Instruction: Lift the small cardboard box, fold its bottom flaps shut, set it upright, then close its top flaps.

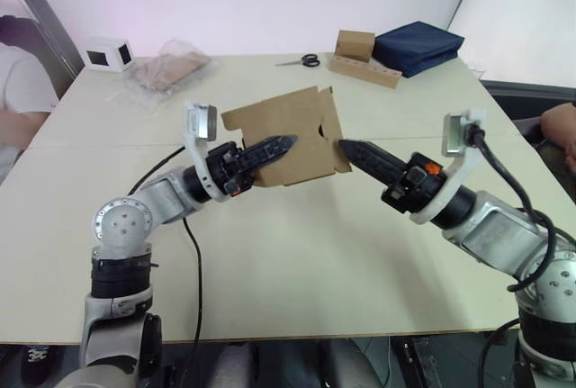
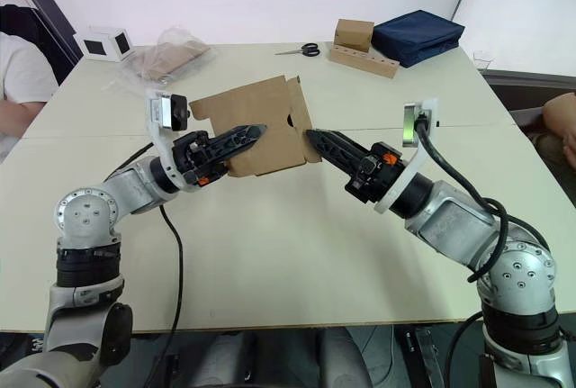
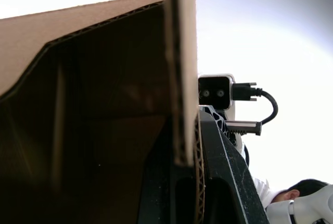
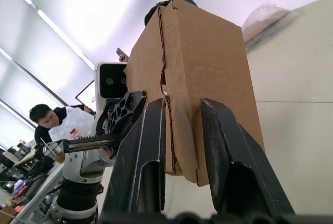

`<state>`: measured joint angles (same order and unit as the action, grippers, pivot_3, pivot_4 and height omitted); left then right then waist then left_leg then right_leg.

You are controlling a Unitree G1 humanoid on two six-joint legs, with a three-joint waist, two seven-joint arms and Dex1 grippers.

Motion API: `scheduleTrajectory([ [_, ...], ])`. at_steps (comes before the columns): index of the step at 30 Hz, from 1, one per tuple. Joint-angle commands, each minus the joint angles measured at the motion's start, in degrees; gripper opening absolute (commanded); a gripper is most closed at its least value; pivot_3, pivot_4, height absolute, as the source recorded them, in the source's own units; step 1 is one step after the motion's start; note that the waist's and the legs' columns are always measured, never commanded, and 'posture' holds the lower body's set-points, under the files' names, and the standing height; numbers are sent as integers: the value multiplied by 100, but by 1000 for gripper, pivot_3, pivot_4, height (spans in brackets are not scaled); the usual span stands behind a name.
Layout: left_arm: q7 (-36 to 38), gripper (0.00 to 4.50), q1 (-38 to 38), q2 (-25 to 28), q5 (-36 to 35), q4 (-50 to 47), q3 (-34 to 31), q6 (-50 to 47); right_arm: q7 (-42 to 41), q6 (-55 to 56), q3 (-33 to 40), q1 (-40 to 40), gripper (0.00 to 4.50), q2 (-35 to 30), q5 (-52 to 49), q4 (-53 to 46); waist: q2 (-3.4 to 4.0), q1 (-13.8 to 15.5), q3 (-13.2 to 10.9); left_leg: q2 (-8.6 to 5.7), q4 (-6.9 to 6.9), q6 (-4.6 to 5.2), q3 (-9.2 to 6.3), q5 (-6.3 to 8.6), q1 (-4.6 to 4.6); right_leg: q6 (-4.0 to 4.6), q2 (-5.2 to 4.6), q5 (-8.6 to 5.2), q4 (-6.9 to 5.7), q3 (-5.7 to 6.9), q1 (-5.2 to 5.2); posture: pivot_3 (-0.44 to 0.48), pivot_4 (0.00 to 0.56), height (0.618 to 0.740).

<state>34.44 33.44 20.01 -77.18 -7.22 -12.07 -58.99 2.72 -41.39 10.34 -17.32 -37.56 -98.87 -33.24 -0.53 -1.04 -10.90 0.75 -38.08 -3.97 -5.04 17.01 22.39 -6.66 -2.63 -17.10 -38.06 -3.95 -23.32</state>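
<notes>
The small cardboard box (image 1: 301,127) hangs tilted above the middle of the table, its flaps loose. My left gripper (image 1: 286,143) reaches in from the left and is shut on one of its walls; in the left wrist view the wall's edge (image 3: 182,78) runs between my fingers. My right gripper (image 1: 346,147) comes from the right with its tips at the box's right edge. It is open, and its fingers (image 4: 148,146) straddle the lower corner of the box (image 4: 203,63).
Along the table's (image 1: 288,262) far edge lie a white cube (image 1: 106,52), a clear plastic bag (image 1: 171,68), scissors (image 1: 301,61), a taller brown box (image 1: 355,44) on a cardboard strip (image 1: 364,71) and a navy bag (image 1: 416,46). People sit at both sides.
</notes>
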Motion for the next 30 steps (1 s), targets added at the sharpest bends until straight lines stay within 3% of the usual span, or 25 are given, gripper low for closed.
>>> scheduleTrajectory([
  [1, -102, 0, 125, -48, -155, -42, -135, 113, 47, 120, 46, 71, 1033, 16, -240, -279, 0, 1, 0, 0, 0, 0, 0, 0, 0, 0, 0, 0, 0, 0, 0, 0, 150, 740],
  [16, -470, 0, 41, -330, -271, -212, -61, 203, 593, 553, -451, -33, 1033, 520, -318, -607, 0, -1, 0, 0, 0, 0, -1, 0, 0, 0, 0, 0, 0, 0, 0, 0, 150, 740],
  [30, -471, 0, 113, -387, -251, -190, -10, 232, 561, 480, -587, -47, 1033, 398, -222, -621, 0, -1, 0, 0, 0, 0, -1, 0, 0, 0, 0, 0, 0, 0, 0, 0, 150, 740],
])
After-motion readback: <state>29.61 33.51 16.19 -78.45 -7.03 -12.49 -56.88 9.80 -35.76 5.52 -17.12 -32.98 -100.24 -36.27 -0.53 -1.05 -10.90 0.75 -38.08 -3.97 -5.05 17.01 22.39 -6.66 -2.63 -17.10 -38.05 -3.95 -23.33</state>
